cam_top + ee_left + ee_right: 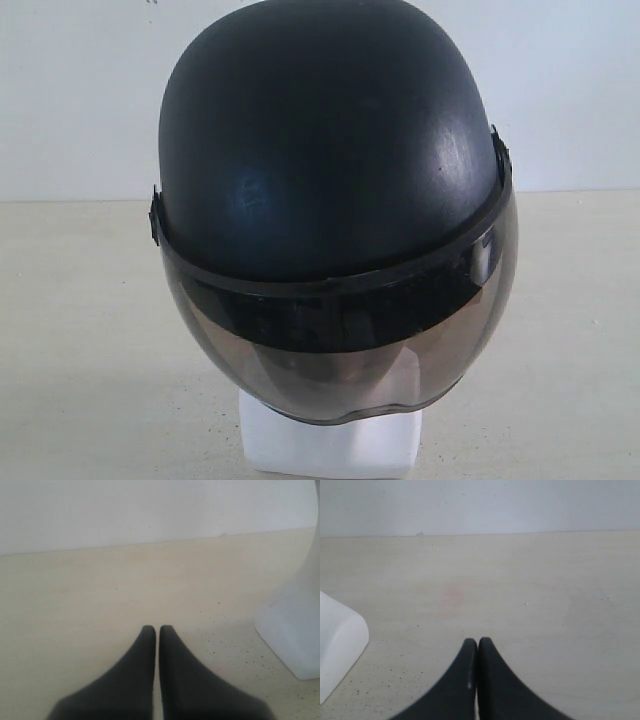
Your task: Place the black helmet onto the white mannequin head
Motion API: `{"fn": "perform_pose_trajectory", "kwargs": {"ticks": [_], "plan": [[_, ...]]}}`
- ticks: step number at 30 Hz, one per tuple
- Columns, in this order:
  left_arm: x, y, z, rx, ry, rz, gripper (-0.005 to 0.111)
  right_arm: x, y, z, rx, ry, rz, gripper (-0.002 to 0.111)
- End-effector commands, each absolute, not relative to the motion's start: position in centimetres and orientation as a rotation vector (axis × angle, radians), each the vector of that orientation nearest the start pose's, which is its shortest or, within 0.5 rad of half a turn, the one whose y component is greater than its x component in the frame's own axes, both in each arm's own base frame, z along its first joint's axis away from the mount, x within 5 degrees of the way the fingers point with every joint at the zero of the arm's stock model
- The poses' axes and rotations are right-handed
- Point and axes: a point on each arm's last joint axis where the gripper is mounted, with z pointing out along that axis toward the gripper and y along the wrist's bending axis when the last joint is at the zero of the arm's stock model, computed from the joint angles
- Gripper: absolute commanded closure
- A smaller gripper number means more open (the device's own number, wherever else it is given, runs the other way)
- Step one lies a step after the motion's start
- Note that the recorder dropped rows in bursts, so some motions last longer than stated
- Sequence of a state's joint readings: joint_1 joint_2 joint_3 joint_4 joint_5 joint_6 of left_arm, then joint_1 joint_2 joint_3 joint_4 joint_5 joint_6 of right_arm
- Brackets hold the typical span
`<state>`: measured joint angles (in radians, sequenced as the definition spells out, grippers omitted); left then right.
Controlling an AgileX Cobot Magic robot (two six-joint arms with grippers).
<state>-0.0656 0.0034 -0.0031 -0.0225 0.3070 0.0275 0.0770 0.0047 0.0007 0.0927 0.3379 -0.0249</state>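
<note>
Nearest the left wrist camera, the left gripper (158, 628) has its fingers pressed together with only a hairline slit between them. It holds nothing and sits low over the table (75, 605). The right gripper (477, 641) is likewise closed and empty. Just beyond each gripper, off to one side, a corner of the white base (292, 630) stands on the table, near the fingertips but apart from them. Only the wrist views show this spacing, since the exterior view shows no arm at all. The exterior view alone shows the black helmet (330, 150), which sits over the white mannequin head (330, 445). Its smoky visor (350, 350) hangs down across the face, so only the block beneath shows white. The shell appears canted, with one visor pivot higher than the other. How deeply it is seated cannot be confirmed, as the visor hides the head. Risk, as judged: a skewed, unstrapped helmet could slip or rotate if the base is jolted, and either closed gripper could clip that base on moving away. Farthest back, the plain wall (80, 90) presents no hazard.
</note>
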Motion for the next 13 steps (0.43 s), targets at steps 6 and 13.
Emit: {"fn": "perform_pose_trajectory", "kwargs": {"ticks": [6,13], "plan": [[5.42,-0.30,18.54,0.030,1.791,-0.046,0.102,5.35,0.65,18.38,-0.028,1.811,0.122,0.108],[5.42,-0.30,18.54,0.030,1.791,-0.046,0.102,5.35,0.65,18.38,-0.026,1.811,0.123,0.108]]}}
